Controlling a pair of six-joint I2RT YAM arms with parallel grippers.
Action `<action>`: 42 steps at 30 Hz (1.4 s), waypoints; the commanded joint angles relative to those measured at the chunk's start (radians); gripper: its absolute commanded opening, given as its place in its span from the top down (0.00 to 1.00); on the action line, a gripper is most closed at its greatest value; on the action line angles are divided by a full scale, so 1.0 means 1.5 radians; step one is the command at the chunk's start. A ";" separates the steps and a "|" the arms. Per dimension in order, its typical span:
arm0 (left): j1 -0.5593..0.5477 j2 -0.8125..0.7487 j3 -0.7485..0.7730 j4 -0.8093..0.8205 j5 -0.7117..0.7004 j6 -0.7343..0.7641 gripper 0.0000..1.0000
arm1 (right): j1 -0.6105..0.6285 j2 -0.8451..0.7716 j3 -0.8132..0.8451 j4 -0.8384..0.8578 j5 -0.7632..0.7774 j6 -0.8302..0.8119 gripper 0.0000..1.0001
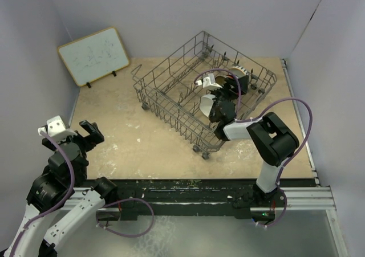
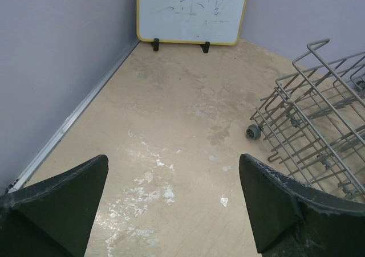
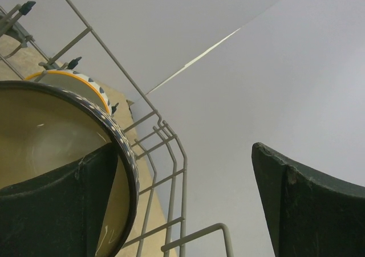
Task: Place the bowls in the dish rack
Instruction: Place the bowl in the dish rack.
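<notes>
The grey wire dish rack [image 1: 171, 77] stands at the table's middle right. Inside it, a white bowl [image 1: 206, 105] leans on edge and a blue-and-white patterned bowl [image 1: 240, 71] stands near the far side. My right gripper [image 1: 227, 92] is down in the rack among them. In the right wrist view it [image 3: 182, 149] is open wide. One of its fingers [image 3: 63, 205] is inside a cream-lined bowl with a dark dotted rim [image 3: 40, 137], and the other is far from the rim. An orange-rimmed bowl [image 3: 74, 79] stands behind it. My left gripper [image 1: 91, 130] [image 2: 174, 157] is open and empty over bare table.
A whiteboard [image 1: 94, 54] [image 2: 191, 12] leans at the far left corner. The rack's near corner and a wheel [image 2: 253, 133] lie right of my left gripper. Grey walls close in the left, back and right. The tabletop [image 2: 171, 114] is scuffed with white marks.
</notes>
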 commanded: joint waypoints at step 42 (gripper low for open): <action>-0.001 0.580 0.162 0.336 0.525 -0.236 0.06 | -0.055 -0.063 -0.010 0.251 -0.004 0.076 0.00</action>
